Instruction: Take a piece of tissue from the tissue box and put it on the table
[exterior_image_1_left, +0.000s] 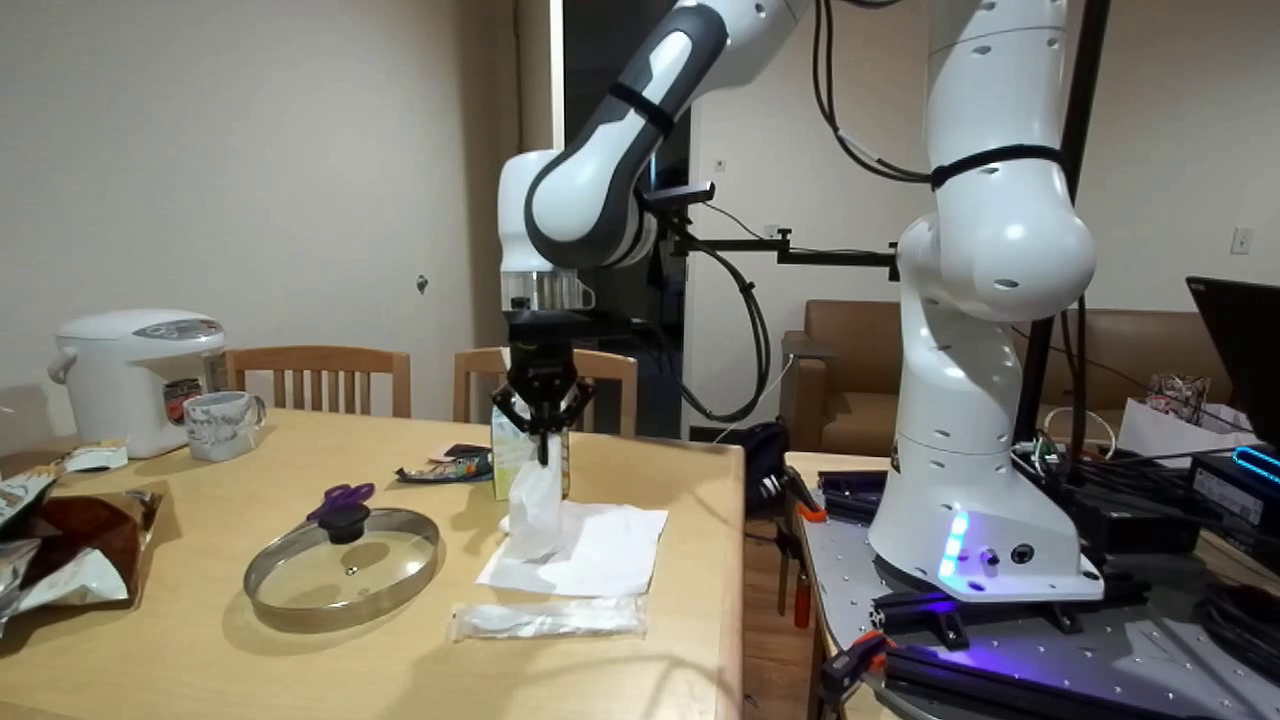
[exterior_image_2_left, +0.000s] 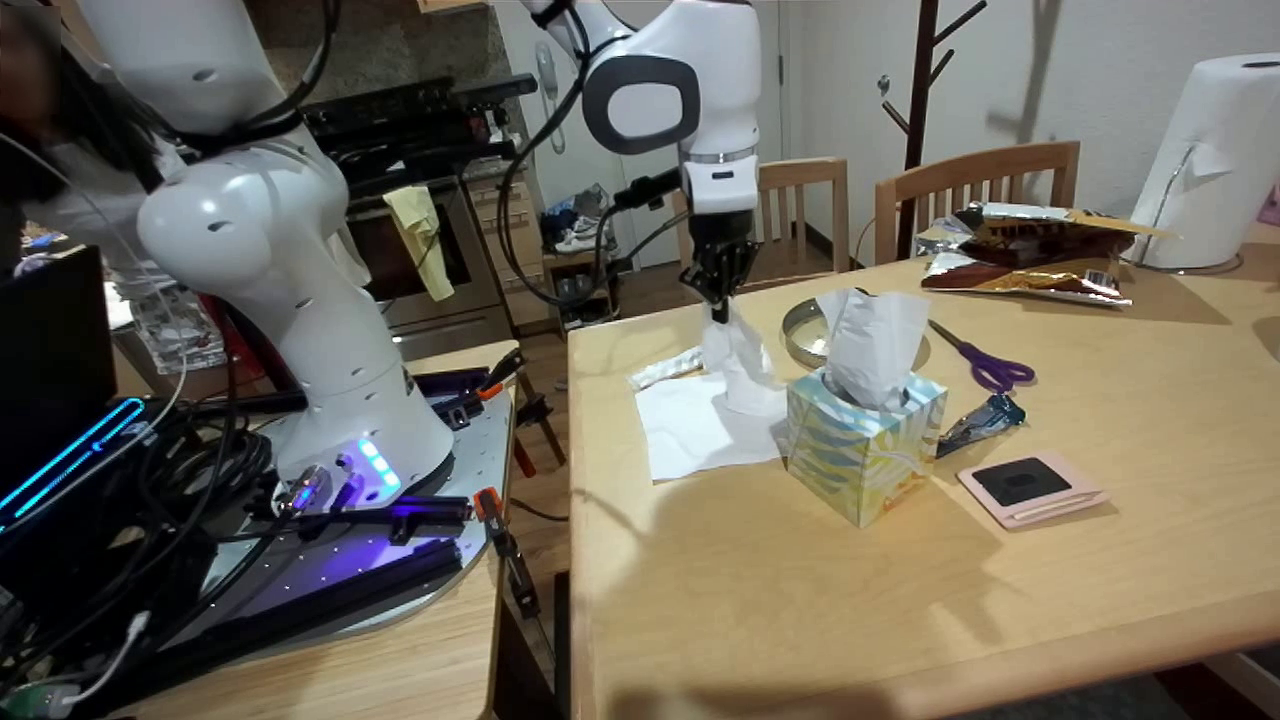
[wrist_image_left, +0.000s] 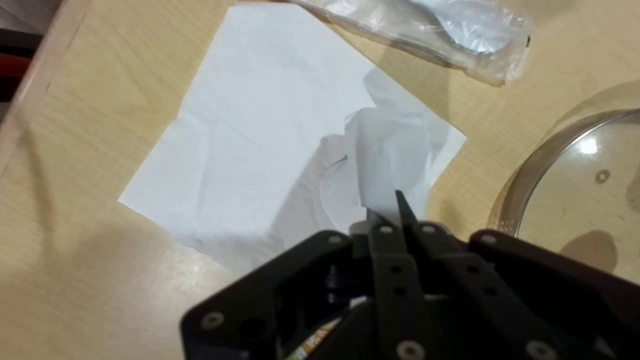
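With the placing step seemingly in hand, the jaws pinch a tissue (exterior_image_2_left: 738, 362) hanging over a white sheet (exterior_image_2_left: 690, 430) on the desk (exterior_image_2_left: 700, 580), near the tissue box (exterior_image_2_left: 850, 455); next likely calls for settling it, then letting go.

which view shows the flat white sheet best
The wrist view: it looks down on the white sheet, showing it largest, though the gripper and tissue hide part. Both exterior views show it slantwise, partly behind the tissue.
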